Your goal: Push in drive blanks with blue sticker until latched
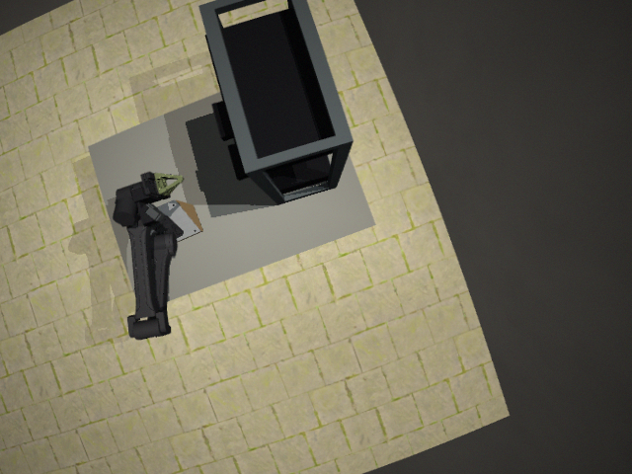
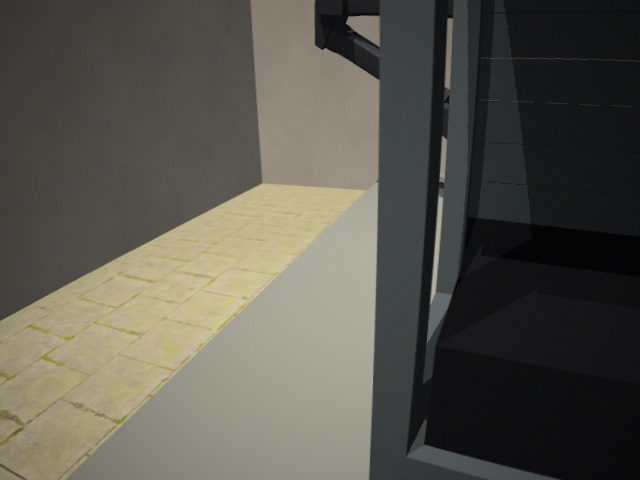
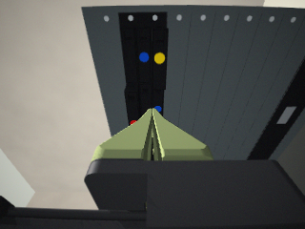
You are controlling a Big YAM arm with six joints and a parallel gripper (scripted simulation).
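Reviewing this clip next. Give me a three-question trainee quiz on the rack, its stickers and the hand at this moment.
1. True or false: the hand grips a drive blank.
2. Which sticker colours show on the rack in the wrist view? A) blue, yellow, red B) green, white C) only blue
3. Fill in: the yellow sticker sits right beside a ____ sticker.

Key: 1 false, it is shut and touches nothing; 2 A; 3 blue.

There's open grey worktop (image 1: 285,232) between the closed olive-green hand (image 1: 172,182) and the tall dark-grey metal rack (image 1: 343,147), nothing in that gap. Several black drive blanks (image 1: 222,120) stick out from the rack's face.
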